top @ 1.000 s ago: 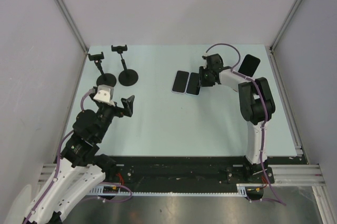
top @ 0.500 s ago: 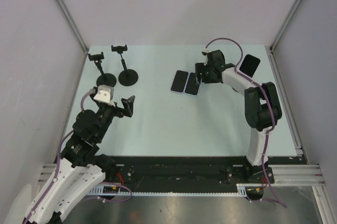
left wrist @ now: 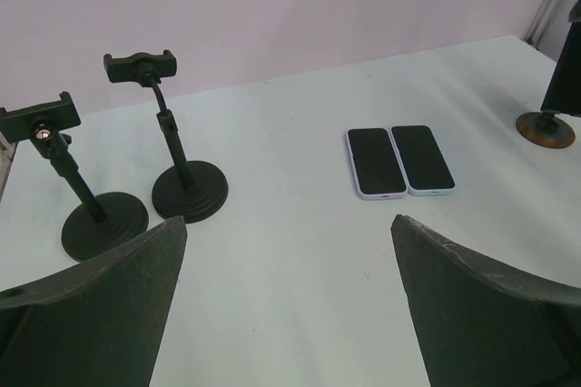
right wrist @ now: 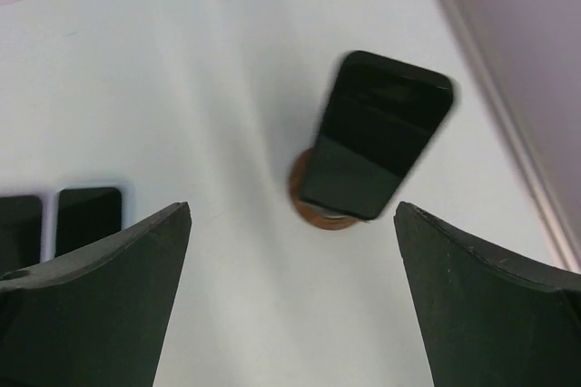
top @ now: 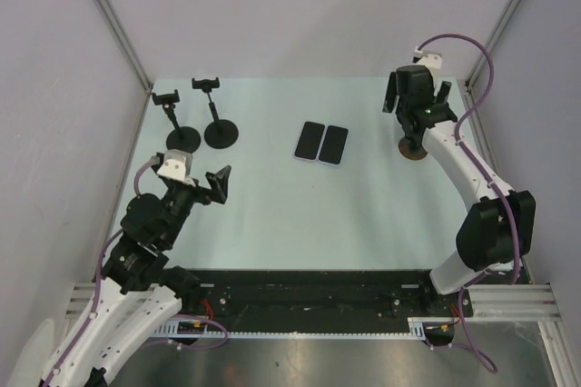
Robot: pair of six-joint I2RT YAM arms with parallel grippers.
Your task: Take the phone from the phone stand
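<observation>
A black phone (right wrist: 377, 137) leans tilted on a phone stand with a round brown base (right wrist: 320, 213), at the table's back right. My right gripper (right wrist: 292, 210) hangs open above and just in front of it, touching nothing, its fingers (right wrist: 100, 296) spread wider than the phone. From above, the right gripper (top: 416, 101) covers the phone, and only the brown base (top: 415, 150) shows. My left gripper (left wrist: 289, 223) is open and empty, high over the near left of the table (top: 215, 185).
Two phones (top: 310, 140) (top: 335, 143) lie flat side by side mid-table. Two empty black stands (top: 182, 137) (top: 221, 133) with clamp tops stand at the back left. A metal frame rail (top: 490, 164) runs along the right edge, close to the brown-based stand.
The right gripper opened, left a phone flat beside the other one, then swung right and back to hang over the phone on the brown-based stand. The left arm barely moved.
</observation>
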